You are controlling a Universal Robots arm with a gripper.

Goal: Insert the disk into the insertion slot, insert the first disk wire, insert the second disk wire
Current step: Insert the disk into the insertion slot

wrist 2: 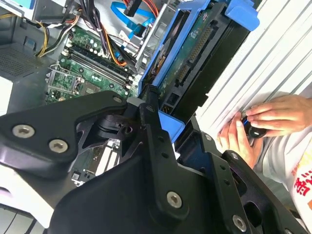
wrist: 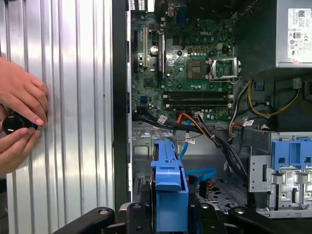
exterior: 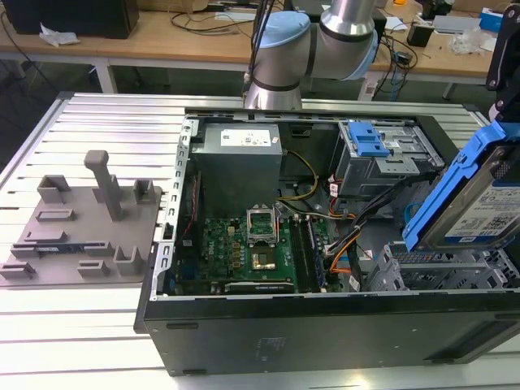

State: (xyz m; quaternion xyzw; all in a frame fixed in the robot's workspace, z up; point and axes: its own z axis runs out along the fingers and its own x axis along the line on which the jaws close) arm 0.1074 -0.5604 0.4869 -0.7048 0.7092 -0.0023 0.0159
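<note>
- The ribbed metal surface (exterior: 97,122) runs across the whole exterior view. In both wrist views it appears as bright ridges beside the case.
- The open black computer case (exterior: 325,333) fills the centre and lower right of the exterior view.
- The arm (exterior: 280,49), with its pale blue joints, stands at the top centre of the exterior view, behind the case.
- The grey power supply (exterior: 240,158) sits in the case's upper left, with the green motherboard (exterior: 244,248) below it. The first wrist view shows the board's sockets and memory slots more plainly.
- A grey fixture plate (exterior: 81,236) with upright pegs lies on the surface at the exterior view's left, well apart from the case.
- The disk (exterior: 479,203) hangs tilted at the exterior view's right edge, label side showing, in its blue carrier. The second wrist view shows its circuit-board underside (wrist 2: 195,53), and the first wrist view shows it edge-on (wrist: 168,175).
- The insertion slot (exterior: 439,272), a low perforated cage, lies at the lower right, just below the disk and apart from it.
- The taller cage (exterior: 382,158) with a blue latch sits at the upper right of the case.
- The tool (wrist 2: 170,122) holds the disk, its black fingers clamped on the carrier's blue end (wrist: 169,212).
- A person's hands (wrist: 22,95) rest on the surface beside the case in both wrist views, around a small black knob (wrist: 14,123).
</note>
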